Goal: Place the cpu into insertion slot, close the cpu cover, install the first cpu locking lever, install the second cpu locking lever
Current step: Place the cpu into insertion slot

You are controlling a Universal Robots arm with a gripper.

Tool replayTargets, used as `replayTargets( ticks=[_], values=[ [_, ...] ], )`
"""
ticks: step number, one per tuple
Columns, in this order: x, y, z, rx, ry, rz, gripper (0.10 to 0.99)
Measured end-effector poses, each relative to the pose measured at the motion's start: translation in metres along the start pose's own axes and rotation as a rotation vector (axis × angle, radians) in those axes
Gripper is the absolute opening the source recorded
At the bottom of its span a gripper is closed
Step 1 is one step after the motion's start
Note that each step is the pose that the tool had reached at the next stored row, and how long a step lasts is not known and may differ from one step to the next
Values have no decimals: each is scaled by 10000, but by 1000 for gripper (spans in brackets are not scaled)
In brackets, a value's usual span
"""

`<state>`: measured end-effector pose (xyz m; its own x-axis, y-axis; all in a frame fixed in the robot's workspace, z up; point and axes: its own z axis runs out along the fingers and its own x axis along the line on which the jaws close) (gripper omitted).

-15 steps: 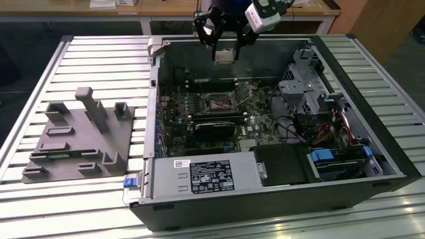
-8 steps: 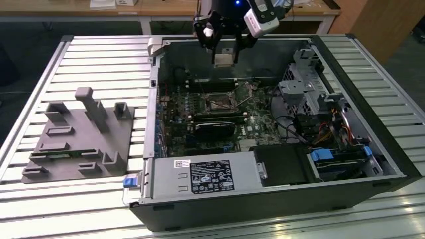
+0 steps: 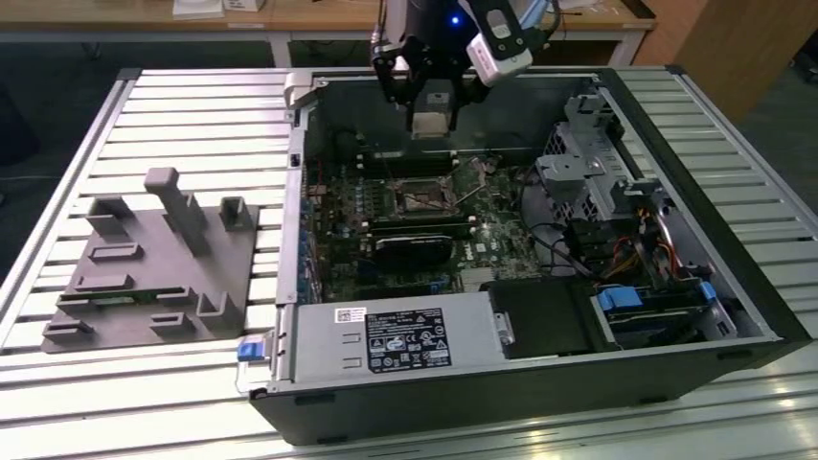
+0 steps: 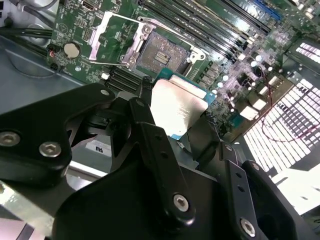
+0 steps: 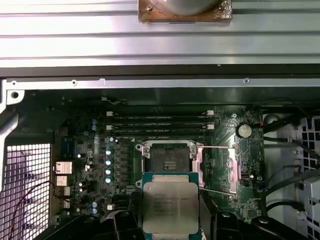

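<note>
Shows an open computer case (image 3: 383,412) lying on a slatted metal table (image 3: 192,105), with a grey plastic fixture (image 3: 153,259) toward the exterior view's left. In the upper centre of that view, finds the gripper (image 3: 431,115) above the green motherboard (image 3: 335,251), clenched on the cpu (image 5: 170,207) by two opposite edges, pale metal face toward the first wrist camera. Puts the cpu in the air, apart from the insertion slot (image 5: 170,160), dark centre bare. Has the cpu cover (image 4: 112,37) standing open just beside the slot, thin lever rods (image 5: 216,147) alongside.
</note>
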<state>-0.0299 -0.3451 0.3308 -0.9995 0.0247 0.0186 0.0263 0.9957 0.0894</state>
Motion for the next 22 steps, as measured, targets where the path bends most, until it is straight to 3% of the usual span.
replayTargets(
  ticks=[22],
  values=[
    [6,-23,400,2,-3,1,537]
  ],
)
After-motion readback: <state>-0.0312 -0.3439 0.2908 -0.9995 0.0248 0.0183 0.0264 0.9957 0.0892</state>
